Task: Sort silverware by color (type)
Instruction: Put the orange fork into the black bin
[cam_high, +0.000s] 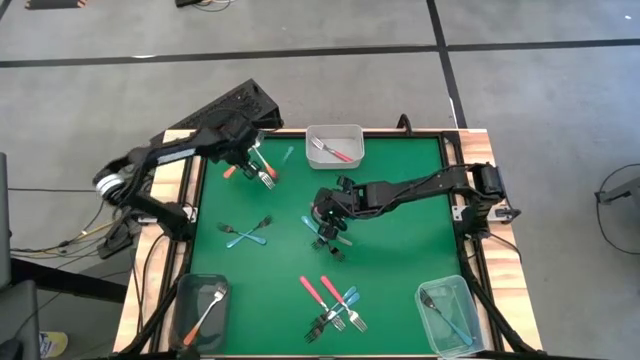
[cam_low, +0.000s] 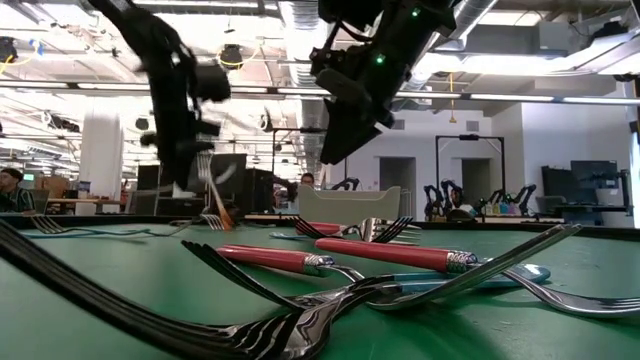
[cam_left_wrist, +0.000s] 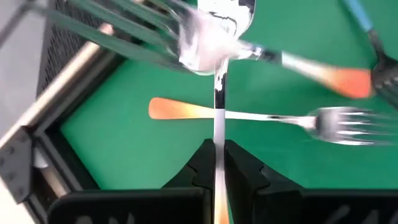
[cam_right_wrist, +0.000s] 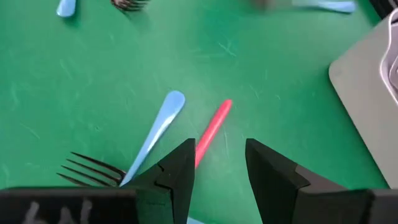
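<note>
My left gripper (cam_high: 252, 160) is at the far left of the green mat, shut on an orange-handled fork (cam_left_wrist: 217, 37). Two more orange forks (cam_left_wrist: 249, 116) lie on the mat under it. My right gripper (cam_high: 326, 222) hovers open near the mat's middle. In the right wrist view (cam_right_wrist: 221, 155) its fingers stand above a pink-red handle (cam_right_wrist: 212, 129), with a blue-handled fork (cam_right_wrist: 155, 137) beside it; it touches neither. Two blue forks (cam_high: 246, 233) lie crossed at the left. A heap of red and blue forks (cam_high: 335, 305) lies near the front edge. My left gripper pinches the fork's handle between its two fingers. The fork lies along the fingers. Its head (cam_left_wrist: 217, 25) sticks out past the fingertips, and its orange handle (cam_left_wrist: 219, 208) runs back between them. The fork is lifted above the mat.
A white tub (cam_high: 335, 145) at the far edge holds a red fork. A tub (cam_high: 200, 305) at the near left holds an orange fork. A tub (cam_high: 450, 312) at the near right holds a blue fork. A blue fork (cam_high: 285, 156) lies near the far edge. A raised frame rims the mat.
</note>
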